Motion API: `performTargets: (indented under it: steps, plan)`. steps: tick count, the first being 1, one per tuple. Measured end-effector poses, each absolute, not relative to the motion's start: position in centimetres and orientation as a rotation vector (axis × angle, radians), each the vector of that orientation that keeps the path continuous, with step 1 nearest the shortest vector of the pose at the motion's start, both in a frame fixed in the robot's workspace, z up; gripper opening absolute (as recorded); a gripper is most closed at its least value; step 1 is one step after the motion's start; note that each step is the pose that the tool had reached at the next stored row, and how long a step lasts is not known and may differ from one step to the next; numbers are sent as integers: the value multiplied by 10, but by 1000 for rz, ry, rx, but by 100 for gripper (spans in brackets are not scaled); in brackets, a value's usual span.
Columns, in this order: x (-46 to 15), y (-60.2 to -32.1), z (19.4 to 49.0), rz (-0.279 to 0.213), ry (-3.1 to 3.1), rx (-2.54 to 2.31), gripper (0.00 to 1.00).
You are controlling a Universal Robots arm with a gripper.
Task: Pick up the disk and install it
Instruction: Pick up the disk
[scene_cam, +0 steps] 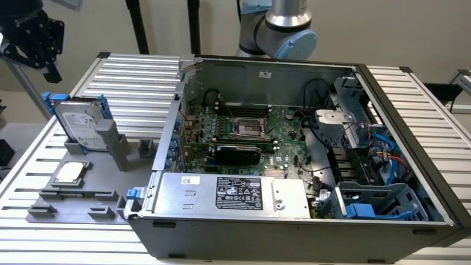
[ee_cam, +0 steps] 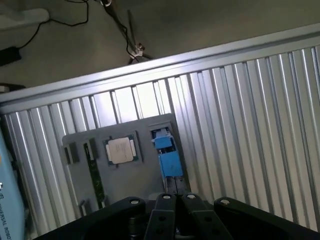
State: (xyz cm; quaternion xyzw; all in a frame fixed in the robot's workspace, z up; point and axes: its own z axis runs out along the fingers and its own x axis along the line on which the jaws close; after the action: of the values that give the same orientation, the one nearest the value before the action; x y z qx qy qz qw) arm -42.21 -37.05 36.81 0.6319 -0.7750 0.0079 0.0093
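The disk (scene_cam: 79,126) stands on edge in a slot of the grey holder block (scene_cam: 110,182), on the exterior view's left. It is silver with a white label and a blue bracket. My gripper (scene_cam: 52,74) hangs in the air well above and behind it, touching nothing, its fingers together. In the wrist view I look down on the disk's blue bracket (ee_cam: 167,156) edge-on, just beyond my shut gripper (ee_cam: 176,197). The open computer case (scene_cam: 309,232) lies to the right of the holder, with a blue drive cage (scene_cam: 375,205) in its near right corner.
A small square processor chip (scene_cam: 70,172) (ee_cam: 120,150) lies flat on the holder block beside the disk. The case holds a motherboard (scene_cam: 250,130), a silver power supply box with a black label (scene_cam: 239,194), and cables. Everything rests on a ribbed aluminium table (scene_cam: 140,77).
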Motion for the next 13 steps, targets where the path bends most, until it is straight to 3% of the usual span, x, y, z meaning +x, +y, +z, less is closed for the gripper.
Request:
performTargets:
  steps: [13]
  plan:
    - [-424, -370, 366, 20, -2221, 2203, 11]
